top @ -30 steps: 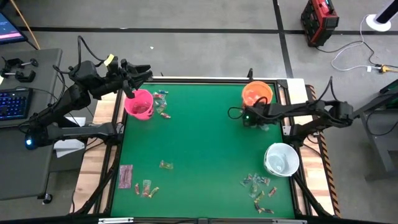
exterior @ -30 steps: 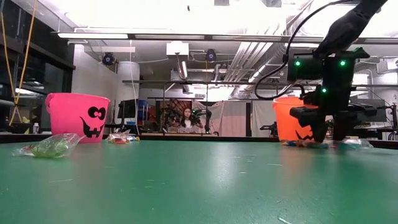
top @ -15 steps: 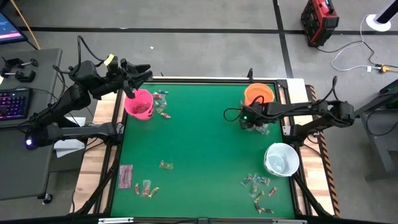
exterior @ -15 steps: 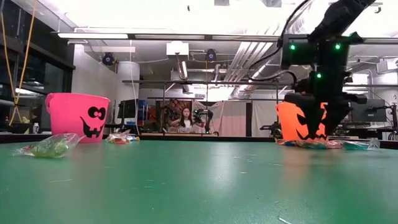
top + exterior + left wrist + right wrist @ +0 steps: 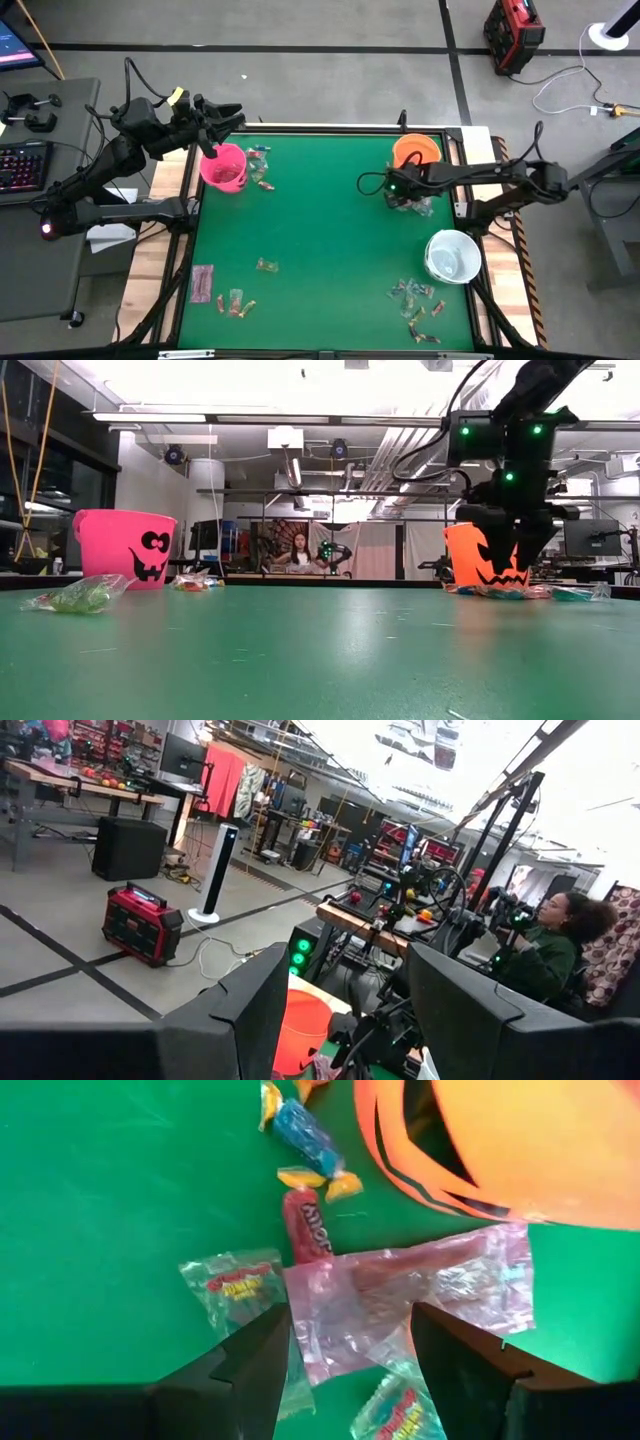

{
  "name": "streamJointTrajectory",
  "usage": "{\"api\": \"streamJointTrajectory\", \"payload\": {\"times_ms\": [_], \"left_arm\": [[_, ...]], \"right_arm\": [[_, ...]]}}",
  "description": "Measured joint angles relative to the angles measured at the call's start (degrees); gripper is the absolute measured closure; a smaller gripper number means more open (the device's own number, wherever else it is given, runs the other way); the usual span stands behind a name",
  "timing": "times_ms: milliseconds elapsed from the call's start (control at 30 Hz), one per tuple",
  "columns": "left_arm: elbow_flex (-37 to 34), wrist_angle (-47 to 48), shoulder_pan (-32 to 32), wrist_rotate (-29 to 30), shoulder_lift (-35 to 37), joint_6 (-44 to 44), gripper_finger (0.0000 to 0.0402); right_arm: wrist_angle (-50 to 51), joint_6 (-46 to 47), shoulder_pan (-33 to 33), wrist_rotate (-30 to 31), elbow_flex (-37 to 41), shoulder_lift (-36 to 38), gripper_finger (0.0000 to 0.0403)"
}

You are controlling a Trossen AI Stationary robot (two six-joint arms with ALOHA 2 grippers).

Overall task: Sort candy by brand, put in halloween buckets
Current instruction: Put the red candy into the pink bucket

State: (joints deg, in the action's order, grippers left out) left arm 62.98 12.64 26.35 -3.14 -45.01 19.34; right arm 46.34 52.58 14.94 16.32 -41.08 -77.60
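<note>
Green table [image 5: 320,230]; pink bucket [image 5: 124,549] and orange bucket [image 5: 478,555], both with black grinning faces; white bucket [image 5: 451,256]; pinkish clear wrapper [image 5: 400,1295]; blue-and-yellow candy [image 5: 305,1135].

A green counter [image 5: 320,230] fills the middle of the high view. On it, a pink bucket [image 5: 224,167] stands at the upper left with a few candies [image 5: 262,168] just beside it. An orange bucket [image 5: 414,151] stands at the upper right, wrapped sweets [image 5: 300,1223] and a pink plastic bag [image 5: 400,1295] lying beside it. A white bucket [image 5: 452,256] sits at the right edge. More candy [image 5: 415,300] is scattered at the lower right, and other pieces [image 5: 228,298] at the lower left.
</note>
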Motion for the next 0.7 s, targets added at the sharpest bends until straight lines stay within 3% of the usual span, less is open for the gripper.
{"api": "streamJointTrajectory", "payload": {"times_ms": [500, 700], "left_arm": [[0.0, 0.0, 0.0, 0.0, 0.02, 0.06, 0.0208], [0.0, 0.02, 0.0, -0.02, 0.02, 0.08, 0.0208]], "right_arm": [[-0.52, 0.34, 0.0, -1.39, -0.07, -8.67, 0.0201], [-0.34, -1.07, 0.0, -3.45, 0.15, -8.98, 0.0264]]}}
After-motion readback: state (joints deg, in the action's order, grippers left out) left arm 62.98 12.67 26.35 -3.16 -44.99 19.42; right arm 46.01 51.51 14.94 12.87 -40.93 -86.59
